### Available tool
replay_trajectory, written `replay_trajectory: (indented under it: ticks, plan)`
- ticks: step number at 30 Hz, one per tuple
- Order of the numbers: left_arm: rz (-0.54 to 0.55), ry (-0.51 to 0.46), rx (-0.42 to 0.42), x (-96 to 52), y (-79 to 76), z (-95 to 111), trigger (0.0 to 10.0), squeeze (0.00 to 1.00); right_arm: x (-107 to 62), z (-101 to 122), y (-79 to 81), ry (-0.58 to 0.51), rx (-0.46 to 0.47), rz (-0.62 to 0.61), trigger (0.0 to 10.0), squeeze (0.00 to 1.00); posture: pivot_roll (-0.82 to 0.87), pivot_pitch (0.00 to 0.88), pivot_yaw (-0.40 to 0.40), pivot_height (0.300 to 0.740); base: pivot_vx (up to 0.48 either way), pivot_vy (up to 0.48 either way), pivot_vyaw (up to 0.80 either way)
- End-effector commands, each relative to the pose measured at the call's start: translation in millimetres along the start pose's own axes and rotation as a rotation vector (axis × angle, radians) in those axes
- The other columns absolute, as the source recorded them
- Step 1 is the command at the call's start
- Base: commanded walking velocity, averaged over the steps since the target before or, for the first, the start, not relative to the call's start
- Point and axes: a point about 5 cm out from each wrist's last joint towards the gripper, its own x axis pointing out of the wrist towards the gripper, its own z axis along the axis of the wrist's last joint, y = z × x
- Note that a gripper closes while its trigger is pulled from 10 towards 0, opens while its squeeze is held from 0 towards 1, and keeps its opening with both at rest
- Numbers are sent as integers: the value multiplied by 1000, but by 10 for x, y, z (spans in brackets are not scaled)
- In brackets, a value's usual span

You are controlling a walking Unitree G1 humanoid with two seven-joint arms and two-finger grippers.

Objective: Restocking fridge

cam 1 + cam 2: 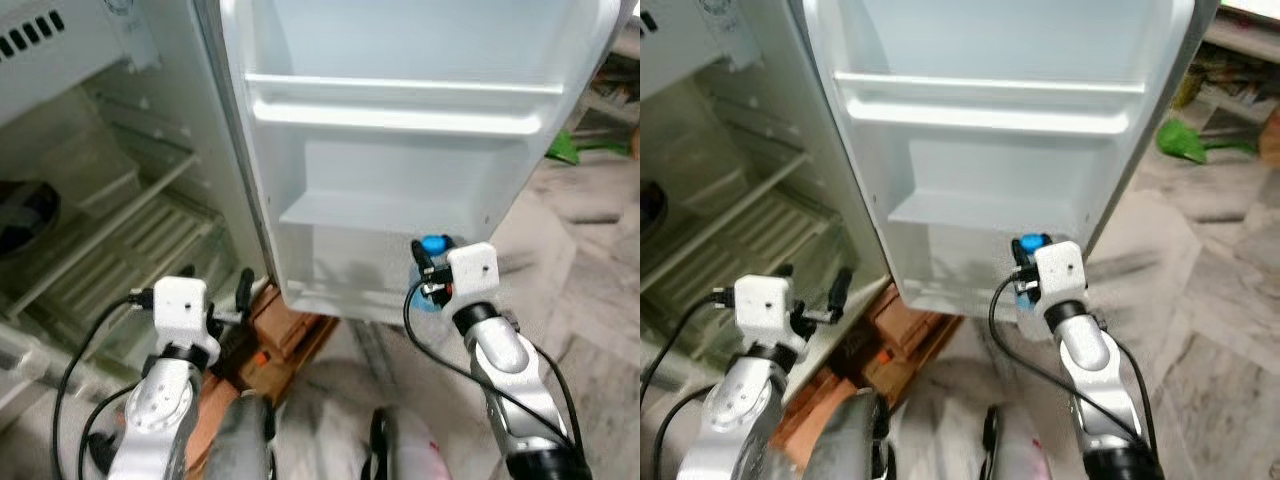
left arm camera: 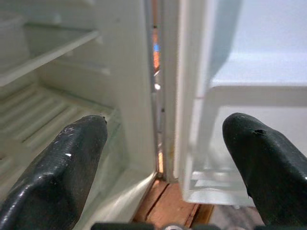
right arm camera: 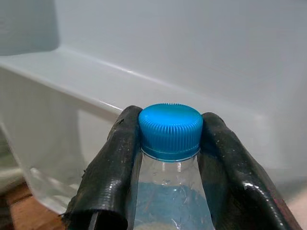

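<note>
The fridge stands open, its white door (image 1: 400, 150) swung out straight ahead with two door shelves (image 1: 400, 115). My right gripper (image 3: 170, 139) is shut on the neck of a clear water bottle with a blue cap (image 3: 170, 129); the cap (image 1: 434, 245) shows just in front of the lowest door shelf (image 1: 370, 225). My left gripper (image 2: 163, 158) is open, held low near the gap between the fridge body and the door. Its fingers (image 1: 243, 290) hold nothing.
Inside the fridge on the left are ribbed white shelves (image 1: 130, 240) and a dark round object (image 1: 25, 215). A wooden block (image 1: 285, 335) lies under the door's hinge corner. Marble floor (image 1: 590, 290) spreads to the right, with a green item (image 1: 560, 150) beyond the door.
</note>
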Motion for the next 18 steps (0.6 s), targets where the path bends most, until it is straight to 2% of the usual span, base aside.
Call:
replay_trajectory:
  ticks: [1,8,18]
  plan:
    - [-21,23,-23,-37,-10,-35,10000,0,20,53,62,-27,2,22,10000,0,74,134,25,645,0,0,0]
    - [-4,19,4,-34,15,-37,10000,0,31,49,56,-29,-3,24,10000,0,76,129,23,645,0,0,0]
    - [-17,-1,-2,-37,18,-20,10000,0,53,62,31,-35,-9,21,10000,0,75,124,22,645,0,0,0]
